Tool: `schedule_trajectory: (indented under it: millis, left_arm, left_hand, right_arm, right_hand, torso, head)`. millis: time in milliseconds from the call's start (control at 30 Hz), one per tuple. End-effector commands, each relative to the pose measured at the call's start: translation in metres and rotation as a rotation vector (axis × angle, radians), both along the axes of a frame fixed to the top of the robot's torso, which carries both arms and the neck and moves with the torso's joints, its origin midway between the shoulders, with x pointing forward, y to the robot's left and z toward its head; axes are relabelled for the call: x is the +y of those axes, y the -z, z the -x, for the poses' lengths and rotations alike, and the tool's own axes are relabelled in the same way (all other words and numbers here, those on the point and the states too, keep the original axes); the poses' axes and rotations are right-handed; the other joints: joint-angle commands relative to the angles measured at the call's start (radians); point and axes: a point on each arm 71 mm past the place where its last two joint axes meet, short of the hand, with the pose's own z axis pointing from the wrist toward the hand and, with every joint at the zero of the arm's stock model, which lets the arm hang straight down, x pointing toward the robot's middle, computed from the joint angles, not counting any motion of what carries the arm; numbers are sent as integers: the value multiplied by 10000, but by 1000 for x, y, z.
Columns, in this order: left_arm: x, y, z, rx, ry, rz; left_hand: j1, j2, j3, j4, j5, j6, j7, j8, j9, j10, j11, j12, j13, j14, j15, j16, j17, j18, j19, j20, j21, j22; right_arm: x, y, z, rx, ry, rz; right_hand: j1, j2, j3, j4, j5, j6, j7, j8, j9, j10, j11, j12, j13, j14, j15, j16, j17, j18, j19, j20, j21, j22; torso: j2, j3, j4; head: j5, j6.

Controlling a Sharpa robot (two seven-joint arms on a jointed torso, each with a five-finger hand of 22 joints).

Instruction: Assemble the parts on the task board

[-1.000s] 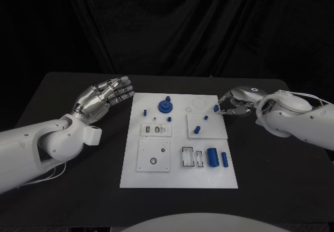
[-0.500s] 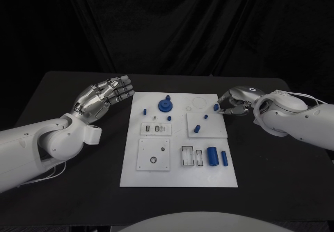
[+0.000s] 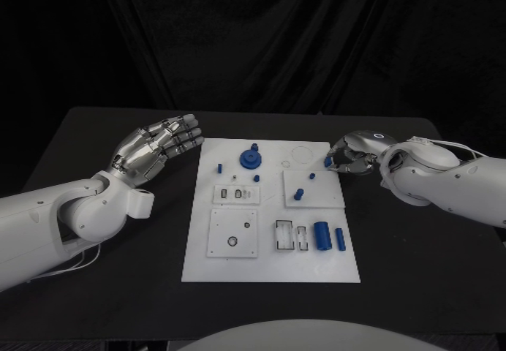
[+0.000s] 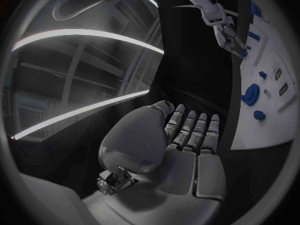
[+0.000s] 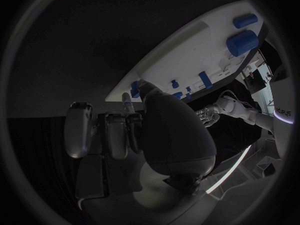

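The white task board (image 3: 270,268) lies mid-table. A round blue knob (image 3: 251,161) and several small blue pegs stand on its far half. Two blue cylinders (image 3: 322,238) lie side by side at its near right. My right hand (image 3: 355,156) hovers at the board's far right edge, its thumb and a finger around a small blue peg (image 3: 329,161), not yet gripping it. The right wrist view shows that peg (image 5: 127,101) at the fingertips of the hand (image 5: 147,130), on the board (image 5: 181,55). My left hand (image 3: 158,150) is raised just left of the board, open, fingers straight and holding nothing (image 4: 184,145).
A thin white ring (image 3: 302,155) lies on the board near my right hand. Raised white sub-plates (image 3: 233,235) with holes and slots cover the board's middle and near part. Black table surrounds the board on all sides.
My right hand has crept slightly toward the board's far right corner with the peg not yet pinched. The left hand has not moved.
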Motion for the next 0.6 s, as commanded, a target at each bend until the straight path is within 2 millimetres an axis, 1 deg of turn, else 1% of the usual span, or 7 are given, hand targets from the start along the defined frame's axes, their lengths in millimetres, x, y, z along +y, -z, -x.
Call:
schedule_trajectory:
  millis: [33, 200, 333, 367, 600]
  left_arm:
    - [-1, -4, 1, -467, 29, 488]
    - [-1, -3, 1, -444, 51, 496]
    - [-1, -2, 2, -430, 67, 504]
    - [-2, -2, 2, -423, 79, 509]
    - [-3, -2, 2, -388, 129, 520]
  left_hand:
    - [-128, 9, 99, 19, 34, 56, 252, 34, 10, 12, 38, 24, 5, 5, 37, 54, 9, -171, 23, -13, -4, -10]
    - [-130, 10, 106, 19, 34, 53, 252, 33, 9, 9, 40, 20, 5, 2, 38, 52, 9, -172, 18, -12, -7, -11]
    - [-130, 10, 106, 19, 34, 53, 252, 33, 9, 9, 40, 20, 5, 2, 38, 52, 9, -172, 18, -12, -7, -11]
    - [-130, 10, 106, 19, 34, 53, 252, 33, 9, 9, 40, 20, 5, 2, 38, 52, 9, -172, 18, -12, -7, -11]
    - [-143, 13, 142, 22, 35, 36, 256, 28, 7, -2, 45, 13, 2, -11, 44, 50, 6, -177, 10, -13, -11, -14]
  right_arm:
    - [-1, 1, -1, -118, 96, -17]
    - [2, 1, -3, -103, 52, -3]
    - [3, 1, -3, -73, 16, 8]
    - [4, 2, -4, -61, 4, 12]
    - [6, 2, -4, -51, -48, 12]
  right_hand:
    - [102, 19, 3, -58, 71, 69, 5, 14, 16, 1061, 73, 28, 2634, 1049, 55, 25, 2634, 64, -32, 69, -65, 1918]
    - [134, 17, 11, -80, 96, 70, 3, 12, 17, 1061, 72, 28, 2634, 1049, 55, 25, 2634, 65, -33, 68, -69, 1918]
    - [158, 0, 8, -101, 85, 71, 3, 10, 18, 1061, 72, 28, 2634, 1049, 53, 25, 2634, 67, -37, 68, -78, 1916]
    - [158, -18, -13, -108, -26, 72, 7, 5, 20, 1061, 75, 28, 2634, 1049, 53, 25, 2634, 69, -40, 68, -90, 1913]
    - [149, -23, -36, -105, -137, 95, 10, 12, 28, 1061, 77, 28, 2634, 1049, 54, 25, 2634, 72, -47, 68, -110, 1908]
  torso:
    - [0, -1, 10]
    - [4, -1, 2]
    - [1, -5, -2]
    - [1, -5, -2]
    - [2, 0, 13]
  head:
    - [-2, -6]
    - [9, -9]
    - [17, -36]
    - [17, -36]
    - [4, -52]
